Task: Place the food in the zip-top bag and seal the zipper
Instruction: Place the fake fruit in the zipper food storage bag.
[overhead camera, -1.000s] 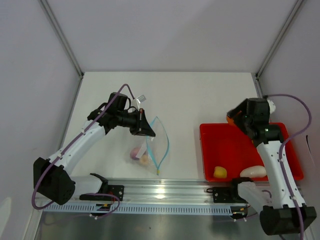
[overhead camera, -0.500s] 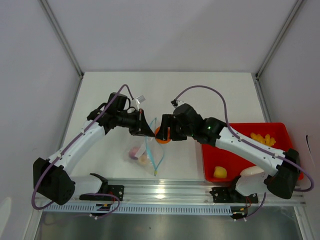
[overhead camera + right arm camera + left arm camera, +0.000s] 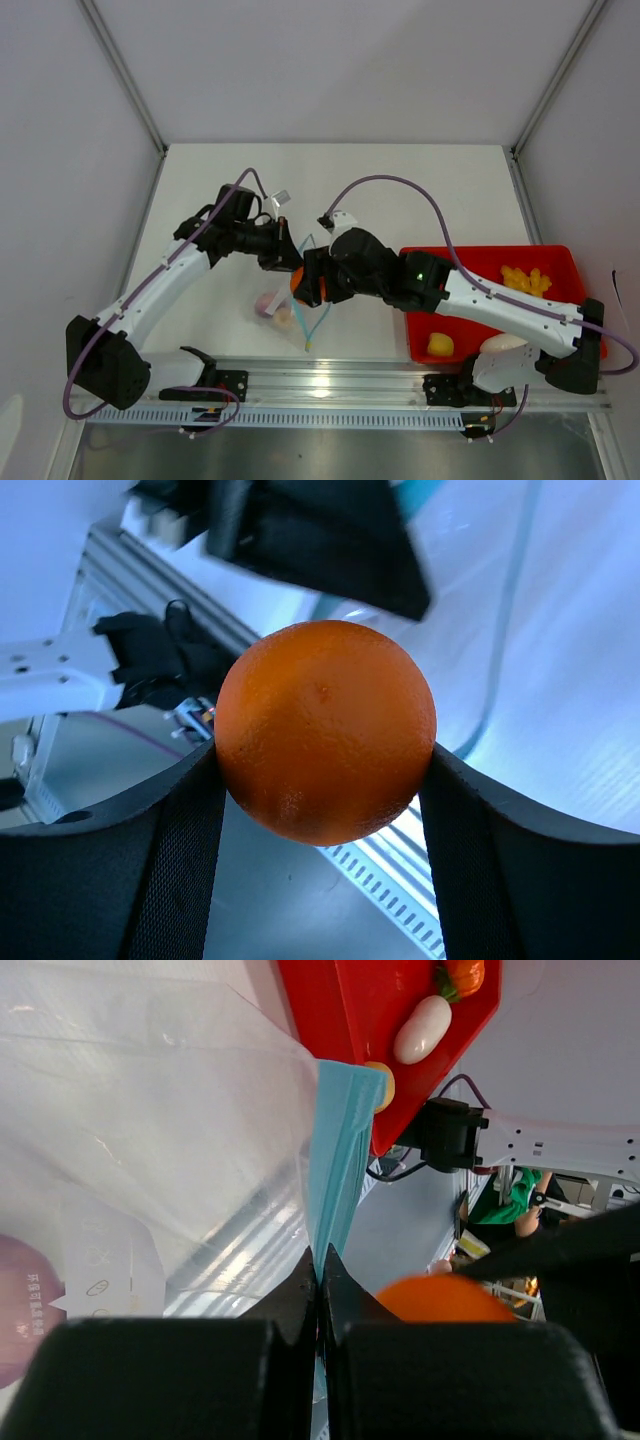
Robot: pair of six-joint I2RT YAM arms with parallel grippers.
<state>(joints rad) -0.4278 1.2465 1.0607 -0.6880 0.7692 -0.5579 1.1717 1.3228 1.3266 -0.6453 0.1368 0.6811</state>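
An orange round fruit (image 3: 325, 730) is clamped between my right gripper's (image 3: 322, 765) two pads. In the top view that fruit (image 3: 297, 282) hangs at the mouth of the zip-top bag (image 3: 292, 322), right beside my left gripper (image 3: 285, 258). My left gripper (image 3: 320, 1265) is shut on the light-blue zipper (image 3: 340, 1150) and holds the clear bag (image 3: 150, 1130) up and open. A pink round piece and a pale yellowish piece lie inside the bag. Yellow pieces (image 3: 525, 278), another yellow piece (image 3: 438, 345) and a white piece (image 3: 505, 343) lie in the tray. An orange pumpkin (image 3: 462, 975) shows in the left wrist view.
The red tray (image 3: 470, 300) sits at the right of the white table. A metal rail (image 3: 330, 385) carrying both arm bases runs along the near edge. Grey walls close in the table on the left, back and right.
My right arm has swung from over the red tray leftward to the bag's mouth, carrying the orange fruit. The left arm has held still with the zipper edge.
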